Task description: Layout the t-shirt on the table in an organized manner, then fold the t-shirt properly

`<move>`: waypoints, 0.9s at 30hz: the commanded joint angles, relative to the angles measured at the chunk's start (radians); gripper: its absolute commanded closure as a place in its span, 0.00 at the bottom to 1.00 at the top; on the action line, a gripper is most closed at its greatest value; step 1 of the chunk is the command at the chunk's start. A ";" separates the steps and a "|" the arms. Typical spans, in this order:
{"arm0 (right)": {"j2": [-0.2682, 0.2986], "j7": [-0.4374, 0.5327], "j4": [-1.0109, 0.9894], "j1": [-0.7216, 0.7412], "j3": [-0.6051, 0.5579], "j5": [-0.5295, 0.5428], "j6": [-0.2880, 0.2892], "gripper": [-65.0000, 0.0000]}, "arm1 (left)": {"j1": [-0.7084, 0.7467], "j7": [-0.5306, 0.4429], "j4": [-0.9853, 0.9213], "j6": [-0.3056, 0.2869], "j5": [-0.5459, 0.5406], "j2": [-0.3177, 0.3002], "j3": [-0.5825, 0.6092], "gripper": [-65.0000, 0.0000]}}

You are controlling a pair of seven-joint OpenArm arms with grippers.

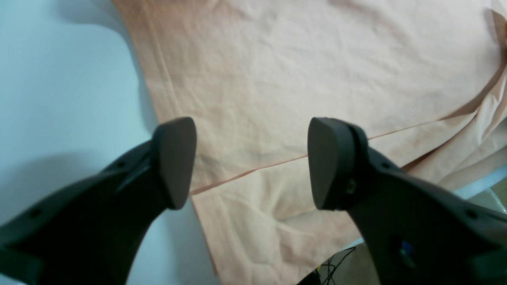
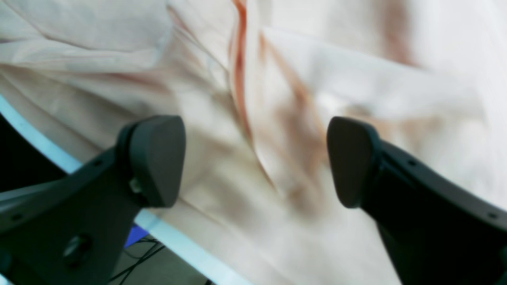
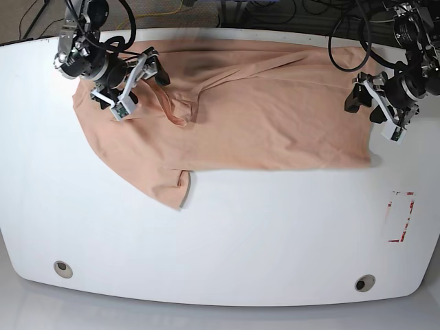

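Across the base view, the t-shirt (image 3: 234,117) lies spread along the far side of the table (image 3: 227,227), collar end still bunched, so laying out seems unfinished; next, that bunched end wants regrasping and pulling flat. Under the left gripper (image 1: 251,162), its wrist view alone shows a flat hem corner, jaws spread and empty. Only the right wrist view shows rumpled folds beneath the right gripper (image 2: 255,160), likewise parted, holding nothing.

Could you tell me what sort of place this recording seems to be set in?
Probably a robotics lab: two arms work over a large white table with a t-shirt spread on it, and loose cables trail behind its far edge.
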 commanded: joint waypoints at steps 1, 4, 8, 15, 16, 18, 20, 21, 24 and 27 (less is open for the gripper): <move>-0.003 0.023 0.012 0.006 0.008 -0.031 0.001 0.17 | -0.006 -0.018 0.016 0.000 -0.016 -0.014 -0.008 0.38; -0.028 0.036 0.012 0.007 0.008 -0.083 0.001 0.22 | -0.006 -0.018 0.016 0.000 -0.017 -0.014 -0.008 0.38; -0.040 0.077 0.006 0.009 0.008 -0.126 0.001 0.36 | -0.006 -0.018 0.016 0.000 -0.017 -0.014 -0.009 0.38; -0.037 0.115 -0.080 0.024 0.005 -0.138 0.001 0.52 | -0.006 -0.018 0.016 0.000 -0.017 -0.014 -0.009 0.38; -0.036 0.122 -0.094 0.027 0.005 -0.138 0.001 0.53 | -0.006 -0.018 0.016 0.000 -0.017 -0.014 -0.009 0.38; -0.034 0.132 -0.111 0.027 0.005 -0.138 0.001 0.54 | -0.006 -0.018 0.016 0.000 -0.017 -0.014 -0.009 0.38; -0.034 0.149 -0.120 0.026 0.005 -0.141 0.001 0.57 | -0.006 -0.018 0.016 0.000 -0.017 -0.016 -0.009 0.38; -0.034 0.157 -0.122 0.026 0.005 -0.143 0.001 0.59 | -0.006 -0.018 0.016 0.000 -0.017 -0.017 -0.009 0.38; -0.034 0.161 -0.122 0.024 0.005 -0.143 0.001 0.68 | -0.006 -0.018 0.016 0.000 -0.017 -0.017 -0.009 0.38; -0.034 0.161 -0.117 0.023 0.005 -0.138 0.001 0.82 | -0.006 -0.018 0.016 0.000 -0.017 -0.017 -0.009 0.38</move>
